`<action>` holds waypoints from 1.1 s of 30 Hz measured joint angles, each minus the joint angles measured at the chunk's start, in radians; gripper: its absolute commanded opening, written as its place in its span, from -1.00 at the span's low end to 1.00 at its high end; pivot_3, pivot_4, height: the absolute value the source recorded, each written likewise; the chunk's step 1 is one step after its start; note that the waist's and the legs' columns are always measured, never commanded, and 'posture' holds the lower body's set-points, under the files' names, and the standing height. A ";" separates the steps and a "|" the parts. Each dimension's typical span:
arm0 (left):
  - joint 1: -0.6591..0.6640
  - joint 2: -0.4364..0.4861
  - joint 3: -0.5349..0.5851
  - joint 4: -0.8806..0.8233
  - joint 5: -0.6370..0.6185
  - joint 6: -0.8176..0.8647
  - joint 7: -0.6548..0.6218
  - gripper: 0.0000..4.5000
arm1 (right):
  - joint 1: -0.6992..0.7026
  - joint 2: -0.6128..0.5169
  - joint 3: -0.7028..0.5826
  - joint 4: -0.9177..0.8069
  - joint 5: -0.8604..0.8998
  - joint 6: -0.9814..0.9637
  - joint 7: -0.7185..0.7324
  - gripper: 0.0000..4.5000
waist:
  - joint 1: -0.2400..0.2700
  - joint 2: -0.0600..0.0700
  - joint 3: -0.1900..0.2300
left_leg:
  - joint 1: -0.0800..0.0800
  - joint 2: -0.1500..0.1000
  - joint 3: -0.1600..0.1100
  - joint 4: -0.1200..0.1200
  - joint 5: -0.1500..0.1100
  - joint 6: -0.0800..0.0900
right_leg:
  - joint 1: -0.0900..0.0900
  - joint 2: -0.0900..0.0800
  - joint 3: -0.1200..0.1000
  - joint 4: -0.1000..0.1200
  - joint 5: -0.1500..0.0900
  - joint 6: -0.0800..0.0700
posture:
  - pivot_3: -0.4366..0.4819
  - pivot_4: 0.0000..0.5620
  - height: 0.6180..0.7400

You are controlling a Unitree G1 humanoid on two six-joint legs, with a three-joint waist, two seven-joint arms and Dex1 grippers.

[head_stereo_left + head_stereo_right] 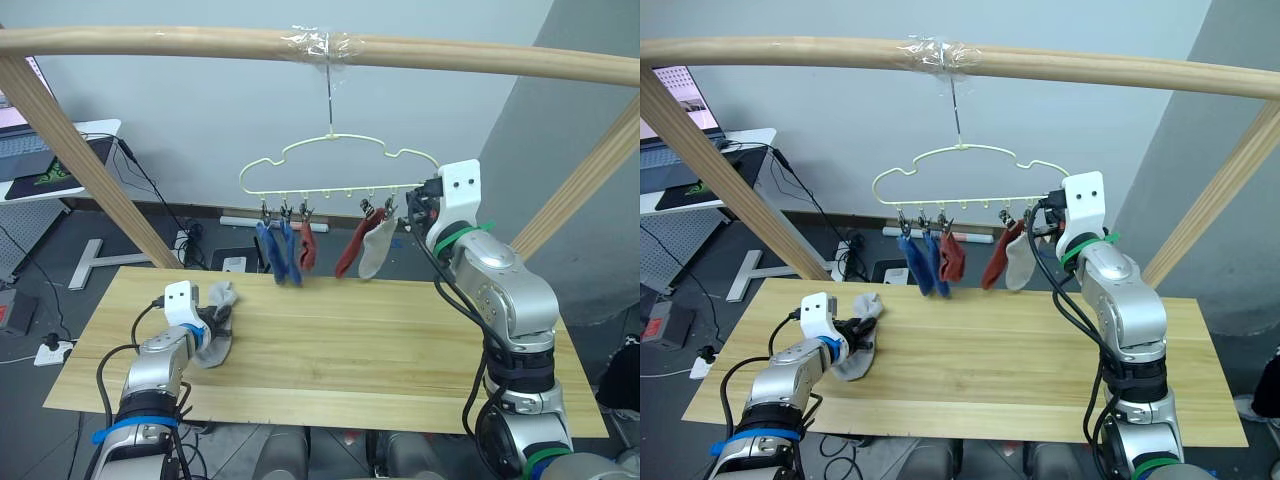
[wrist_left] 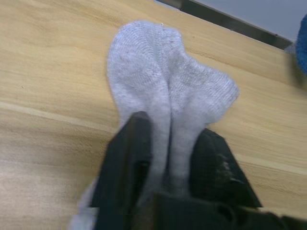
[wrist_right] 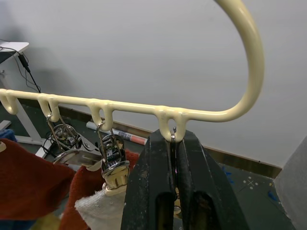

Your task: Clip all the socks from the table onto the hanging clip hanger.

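Down on the table (image 1: 400, 350), well below the hanger (image 1: 330, 170), the left gripper (image 2: 168, 158) pinches the last grey sock (image 2: 163, 91). Five socks hang already. Right gripper (image 3: 173, 163) is clamped on the end clip; I'd lift the sock's cuff straight there.

pale yellow-green wire clip hanger (image 1: 340, 165) hung under round wooden bar (image 1: 150, 42), above light plank table (image 1: 400, 350) | five socks clipped | light grey knit sock (image 1: 215, 325) laid on table's left part
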 measured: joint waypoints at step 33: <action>0.059 -0.190 -0.391 -0.628 -0.016 -0.250 -0.289 -0.99 | -0.361 0.294 -0.687 -0.010 0.343 0.706 -0.262 -1.00 | -0.008 0.007 0.005 | -0.006 -0.001 -0.001 -0.001 0.001 0.003 | -0.002 0.001 0.001 -0.003 -0.001 0.001 | 0.08 -0.30 1.00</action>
